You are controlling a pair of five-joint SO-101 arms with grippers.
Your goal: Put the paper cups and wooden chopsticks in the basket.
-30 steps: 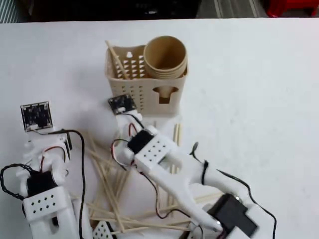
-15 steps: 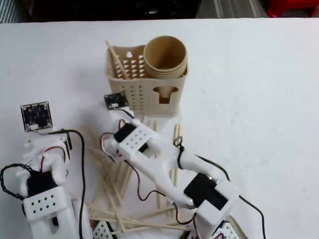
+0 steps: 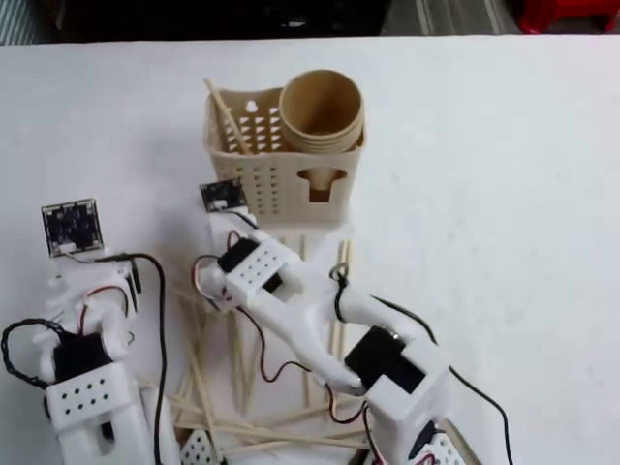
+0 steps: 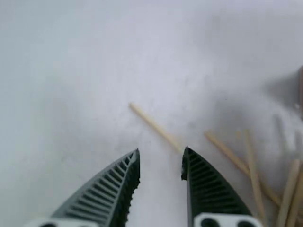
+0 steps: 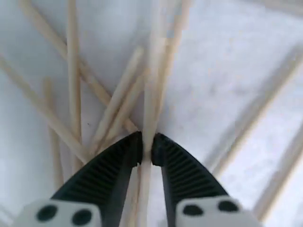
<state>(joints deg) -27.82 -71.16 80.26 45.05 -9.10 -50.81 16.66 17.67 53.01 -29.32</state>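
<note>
The paper cups [image 3: 322,107] are stacked inside the basket [image 3: 281,179], which stands at the far side of the tabletop [image 3: 504,194]. One chopstick [image 3: 226,114] leans in the basket's other compartment. The remaining wooden chopsticks [image 3: 242,429] lie scattered and crossed on the tabletop in front of the basket, between the two arms.

Compared with one second ago, the right arm [image 3: 320,325] has swung toward the left arm, and its wrist now sits over the chopstick pile just in front of the basket. The left arm [image 3: 82,387] has not moved.

The right arm reaches diagonally from the near edge toward the basket. The left arm is folded at the near corner.

In the right wrist view, the right pincer [image 5: 147,142] is pressed onto a held chopstick [image 5: 154,94]. It appears to be a single stick, but blur makes the count uncertain. In the left wrist view, the left pincer [image 4: 161,158] is spread above bare tabletop, apart from several stray chopsticks [image 4: 154,126].
</note>
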